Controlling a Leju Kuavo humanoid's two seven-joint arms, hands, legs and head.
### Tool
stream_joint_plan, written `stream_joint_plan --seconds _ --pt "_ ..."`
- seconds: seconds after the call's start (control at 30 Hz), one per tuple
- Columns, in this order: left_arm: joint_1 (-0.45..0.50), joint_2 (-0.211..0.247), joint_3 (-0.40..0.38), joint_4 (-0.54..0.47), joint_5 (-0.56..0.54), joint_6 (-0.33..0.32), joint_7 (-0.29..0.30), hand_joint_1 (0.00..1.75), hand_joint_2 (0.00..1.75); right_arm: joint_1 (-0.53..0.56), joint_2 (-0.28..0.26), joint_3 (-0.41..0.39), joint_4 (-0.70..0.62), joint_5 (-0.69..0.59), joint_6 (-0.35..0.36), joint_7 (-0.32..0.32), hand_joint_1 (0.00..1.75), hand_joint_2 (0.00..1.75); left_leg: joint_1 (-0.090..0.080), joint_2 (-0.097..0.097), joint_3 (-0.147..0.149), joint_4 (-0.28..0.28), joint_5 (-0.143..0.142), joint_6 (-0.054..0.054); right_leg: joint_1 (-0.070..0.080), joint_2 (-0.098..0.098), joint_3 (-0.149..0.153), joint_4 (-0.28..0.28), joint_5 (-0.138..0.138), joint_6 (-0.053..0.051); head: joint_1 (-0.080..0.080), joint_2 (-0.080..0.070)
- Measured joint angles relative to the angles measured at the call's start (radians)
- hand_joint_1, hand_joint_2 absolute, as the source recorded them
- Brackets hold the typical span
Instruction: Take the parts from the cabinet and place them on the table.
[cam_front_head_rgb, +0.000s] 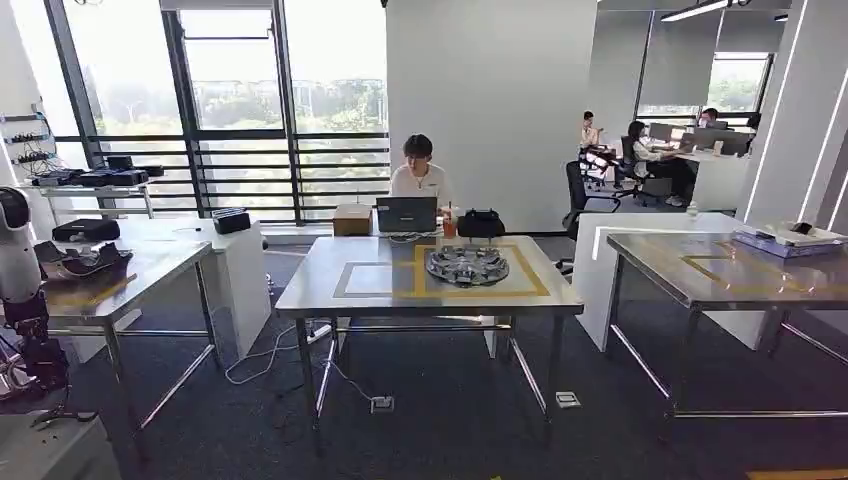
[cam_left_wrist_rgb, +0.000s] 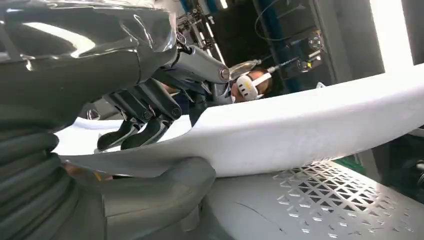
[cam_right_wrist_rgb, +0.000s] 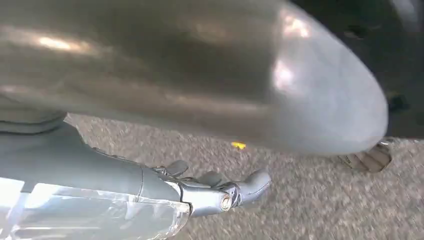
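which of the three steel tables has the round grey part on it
The middle table, straight ahead, with the yellow taped rectangle: the round grey part lies inside it. The left table and right table carry other things.

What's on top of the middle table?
On the middle table sits a round grey part; a laptop, an orange cup and a black bag are on the white desk behind.

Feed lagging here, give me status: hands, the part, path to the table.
Left hand grips a white part. Right hand holds nothing, fingers loosely curled over carpet. Centre table ahead, round grey part already on it. Open floor between.
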Motion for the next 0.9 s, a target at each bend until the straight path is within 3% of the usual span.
stream_joint_plan --seconds 0.07,0.13,0.17,0.2,0.23,0.3,0.33,0.37,0.43,0.47,0.5,0.53,0.63,0.67,0.7,0.73,0.8,0.83,0.87,0.9 --pt "0.001 0.002 0.001 -0.001 -0.003 0.002 -0.002 1.75 1.75 -0.001 -0.001 0.0 0.0 0.001 -0.003 -0.002 0.0 0.0 -0.008 -0.001 -0.002 0.01 -0.013 -0.009 0.005 0.004 0.008 0.003 0.003 -0.029 -0.004 0.0" --pt "0.001 0.002 0.002 -0.001 -0.008 0.002 -0.004 1.75 1.75 -0.002 0.0 0.0 0.0 0.003 -0.003 -0.004 0.0 0.0 -0.003 -0.001 0.0 0.01 -0.014 -0.013 0.01 0.004 0.008 0.003 0.003 -0.04 -0.004 0.0" --pt "0.001 0.002 0.003 -0.002 -0.009 0.002 -0.005 1.75 1.75 -0.002 0.002 0.0 0.0 0.003 -0.003 -0.005 0.0 0.0 0.0 0.0 -0.001 0.016 -0.021 -0.017 -0.002 0.004 0.012 0.001 0.004 -0.046 -0.003 0.0" --pt "0.001 0.002 0.004 -0.004 -0.009 0.003 -0.005 1.75 1.75 -0.001 0.002 0.0 0.0 0.003 -0.003 -0.005 0.0 0.0 0.001 0.002 -0.012 0.039 -0.038 -0.024 -0.001 0.003 0.014 0.0 0.001 -0.05 -0.005 0.0" --pt "0.001 0.004 0.005 -0.006 -0.012 0.003 -0.005 1.75 1.75 -0.001 0.001 0.0 0.0 0.003 -0.003 -0.006 0.0 0.0 0.003 0.005 -0.041 0.102 -0.075 -0.031 0.0 0.004 0.016 0.0 -0.001 -0.055 -0.008 0.0" --pt "0.002 0.005 0.005 -0.006 -0.015 0.003 -0.005 1.75 1.75 -0.001 0.001 0.0 0.0 0.003 -0.002 -0.01 0.0 0.0 0.009 0.005 -0.13 0.277 -0.148 -0.039 0.003 0.004 0.016 0.001 -0.004 -0.058 -0.009 0.0" --pt "0.002 0.006 0.005 -0.006 -0.017 0.003 -0.005 1.75 1.75 -0.001 0.001 0.0 0.0 0.003 -0.002 -0.01 0.0 0.0 0.011 0.006 -0.164 0.335 -0.161 -0.04 0.005 0.004 0.016 0.001 -0.005 -0.059 -0.009 0.0" --pt "0.003 0.007 0.005 -0.006 -0.017 0.003 -0.005 1.75 1.75 -0.001 0.001 0.0 0.0 0.003 -0.002 -0.01 0.0 0.0 0.012 0.006 -0.175 0.343 -0.147 -0.039 0.007 0.004 0.018 0.001 -0.006 -0.06 -0.01 0.0" --pt "0.003 0.007 0.005 -0.006 -0.016 0.003 -0.005 1.75 1.75 -0.001 0.001 0.0 0.0 0.003 -0.002 -0.011 0.0 0.0 0.011 0.006 -0.126 0.222 -0.065 -0.03 0.01 0.005 0.025 0.001 -0.008 -0.062 -0.011 0.0" --pt "0.002 0.007 0.005 -0.006 -0.016 0.003 -0.005 1.75 1.75 -0.001 0.001 0.0 0.0 0.003 -0.002 -0.011 0.0 0.0 0.007 0.006 -0.078 0.121 -0.013 -0.02 0.013 0.007 0.03 0.0 -0.009 -0.063 -0.011 0.0" --pt "0.001 0.007 0.005 -0.008 -0.016 0.003 -0.005 1.75 1.75 -0.002 0.002 0.0 0.0 0.003 -0.002 -0.011 0.0 0.0 0.002 0.006 -0.038 0.035 0.014 -0.004 0.014 0.007 0.032 -0.001 -0.011 -0.061 -0.012 0.0" --pt "0.001 0.008 0.006 -0.008 -0.016 0.003 -0.005 1.75 1.75 -0.002 0.008 0.0 0.0 0.003 -0.002 -0.011 0.0 0.0 -0.002 0.012 -0.032 0.025 -0.003 0.0 0.02 0.007 0.03 -0.001 -0.011 -0.058 -0.009 0.0" --pt "0.001 0.009 0.007 -0.008 -0.016 0.003 -0.005 1.75 1.75 -0.002 0.005 0.0 0.0 0.003 -0.002 -0.011 0.0 0.0 -0.011 0.009 -0.034 0.019 0.0 0.005 0.012 0.004 0.03 -0.007 -0.01 -0.044 -0.013 0.0" --pt "0.0 0.009 0.007 -0.011 -0.016 0.003 -0.005 1.75 1.75 -0.004 0.004 0.0 0.0 0.003 -0.002 -0.011 0.0 0.0 -0.009 0.008 -0.026 0.002 0.007 0.011 0.017 0.004 0.037 -0.015 -0.008 -0.036 -0.012 0.0" --pt "0.002 0.008 0.007 -0.013 -0.016 0.003 -0.005 1.75 1.75 -0.004 0.005 0.0 0.0 0.003 -0.002 -0.011 0.0 0.0 0.005 0.012 -0.003 -0.021 0.021 0.011 0.015 0.0 0.029 0.0 -0.015 -0.038 -0.011 0.0" --pt "-0.002 0.008 0.007 -0.013 -0.016 0.003 -0.005 1.75 1.75 -0.003 0.005 0.0 0.0 0.003 -0.001 -0.012 0.0 0.0 0.001 0.011 0.003 -0.03 0.024 0.016 0.018 0.004 0.007 0.046 -0.044 -0.042 -0.009 0.0" --pt "0.001 0.008 0.005 -0.013 -0.018 0.003 -0.005 1.75 1.75 -0.001 0.002 0.0 0.0 0.003 -0.002 -0.012 0.0 0.0 -0.002 0.012 0.001 -0.03 0.027 0.019 0.014 0.005 -0.072 0.206 -0.108 -0.049 -0.006 0.0" --pt "0.002 0.008 0.004 -0.013 -0.019 0.003 -0.005 1.75 1.75 -0.001 0.0 0.0 0.0 0.003 -0.002 -0.012 0.0 0.0 -0.004 0.011 -0.001 -0.029 0.026 0.019 0.014 0.005 -0.108 0.271 -0.127 -0.047 -0.007 0.0" --pt "0.002 0.008 0.003 -0.011 -0.019 0.003 -0.004 1.75 1.75 0.0 0.0 0.0 0.0 0.002 -0.002 -0.012 0.0 0.0 -0.004 0.01 -0.002 -0.028 0.026 0.019 0.014 0.005 -0.127 0.302 -0.13 -0.041 -0.005 0.0" --pt "0.002 0.008 0.002 -0.009 -0.019 0.003 -0.004 1.75 1.75 0.0 0.0 0.0 0.0 0.002 -0.002 -0.012 0.0 0.0 -0.004 0.009 -0.001 -0.026 0.024 0.017 0.012 0.005 -0.122 0.284 -0.115 -0.032 -0.005 0.0"
